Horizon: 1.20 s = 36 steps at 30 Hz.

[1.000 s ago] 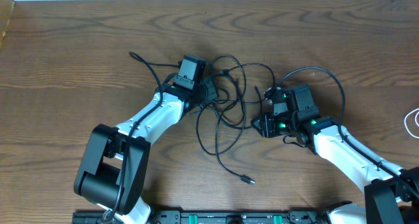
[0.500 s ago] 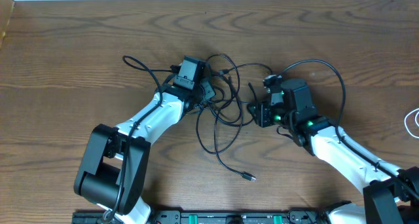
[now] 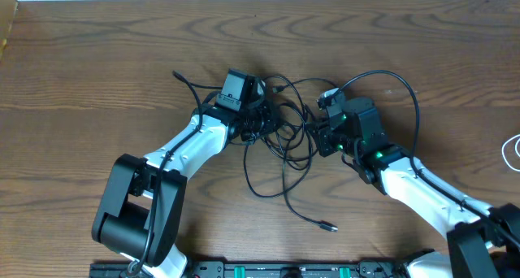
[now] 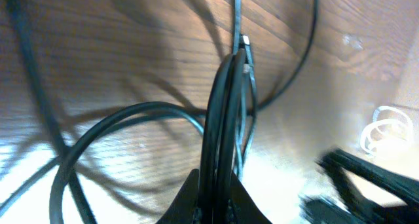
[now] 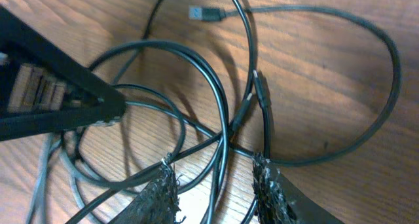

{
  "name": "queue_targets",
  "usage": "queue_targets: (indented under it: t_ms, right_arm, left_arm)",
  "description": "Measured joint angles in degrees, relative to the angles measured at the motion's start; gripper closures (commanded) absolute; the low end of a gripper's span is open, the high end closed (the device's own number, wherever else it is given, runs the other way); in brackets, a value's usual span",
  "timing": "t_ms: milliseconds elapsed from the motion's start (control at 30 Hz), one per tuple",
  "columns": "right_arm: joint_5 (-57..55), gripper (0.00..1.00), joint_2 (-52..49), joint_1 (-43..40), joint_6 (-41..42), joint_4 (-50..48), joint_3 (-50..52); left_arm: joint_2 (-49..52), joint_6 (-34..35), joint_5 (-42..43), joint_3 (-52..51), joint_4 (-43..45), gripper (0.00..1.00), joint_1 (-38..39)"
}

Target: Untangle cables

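Your black cables point(image 3: 286, 144) lie in a loose tangle at the middle of the table point(image 3: 97, 67), right between the two arms. One strand trails out of the knot toward the near edge and ends in a small plug point(image 3: 327, 227) lying free on the wood. Your left gripper point(image 3: 257, 119) sits at the left side of the tangle with its claw closed. In the left wrist view point(image 4: 219, 198) you can see it pinching a couple of black strands together, and they run straight up and away from the fingertips. Your right gripper point(image 3: 314, 136) is at the right side of the same tangle, low over the wood. In its own wrist view point(image 5: 216, 185) the two padded fingers point(image 5: 160, 194) stand apart, with black strands crossing the gap between them — nothing is clamped there. Several loops overlap just ahead of those fingers, and a USB plug end point(image 5: 200, 13) lies beyond them. The white cable point(image 3: 512, 152) is well apart from all this — you can see only a small curl of it at the table's far right edge.
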State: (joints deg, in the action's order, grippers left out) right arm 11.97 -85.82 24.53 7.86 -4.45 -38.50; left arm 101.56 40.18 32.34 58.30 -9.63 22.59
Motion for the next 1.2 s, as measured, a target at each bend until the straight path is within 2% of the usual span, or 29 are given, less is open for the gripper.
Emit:
queue_targets:
  t_ms: [100,300,1033,1200]
  right_arm:
    - [-0.3,0.71,-2.0,0.0,-0.4,0.0,0.0]
    - [-0.4,0.69,-5.7,0.0,-0.4,0.2,0.0]
    - [1.2,0.78,-9.0,2.0,-4.0,-0.7,0.0]
    - [1.2,0.91,-9.0,2.0,-4.3,-0.7,0.0]
  left_arm:
    - [0.0,-0.2,2.1,0.0,0.1,0.91,0.0]
    - [0.0,-0.2,3.6,0.0,1.0,0.91,0.0]
    - [0.0,-0.2,3.8,0.0,2.5,0.91,0.0]
    - [0.0,0.1,3.8,0.0,2.6,0.91,0.0]
